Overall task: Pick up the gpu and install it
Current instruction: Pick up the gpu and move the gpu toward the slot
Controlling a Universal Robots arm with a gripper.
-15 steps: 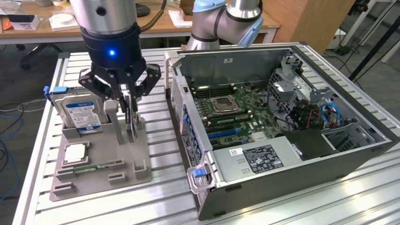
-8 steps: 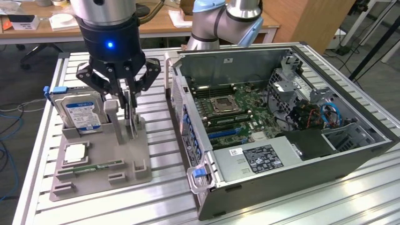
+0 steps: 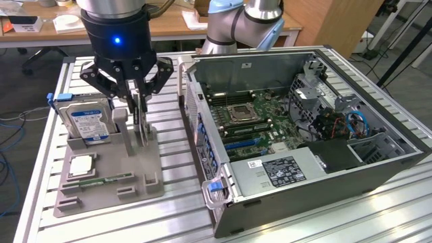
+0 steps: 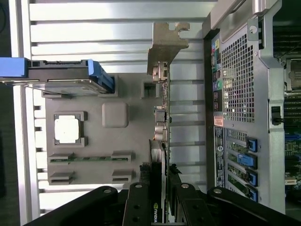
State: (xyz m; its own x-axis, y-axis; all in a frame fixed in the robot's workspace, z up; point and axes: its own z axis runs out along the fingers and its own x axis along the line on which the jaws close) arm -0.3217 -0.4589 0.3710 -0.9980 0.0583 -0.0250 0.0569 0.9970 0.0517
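The gpu point(image 3: 141, 126) is a slim dark card standing edge-on in the grey holder point(image 3: 108, 195) on the exterior view's left. My gripper point(image 3: 137, 104) hangs straight above it, and its two fingers press against the card's upper part from both sides. In the wrist view the gpu point(image 4: 161, 132) runs as a thin strip from its metal bracket point(image 4: 167, 47) down into my gripper point(image 4: 158, 188), with black fingers point(image 4: 141, 202) tight on either side. The card's lower end reaches the holder; I cannot tell whether it is lifted.
In the same holder stand a silver hard drive with a blue label point(image 3: 86, 119), a processor chip point(image 3: 81, 165) and a green memory stick point(image 3: 108, 179). The open computer case point(image 3: 270, 63) with its motherboard point(image 3: 250, 116) lies close on the exterior view's right, on the slatted metal table point(image 3: 182, 217).
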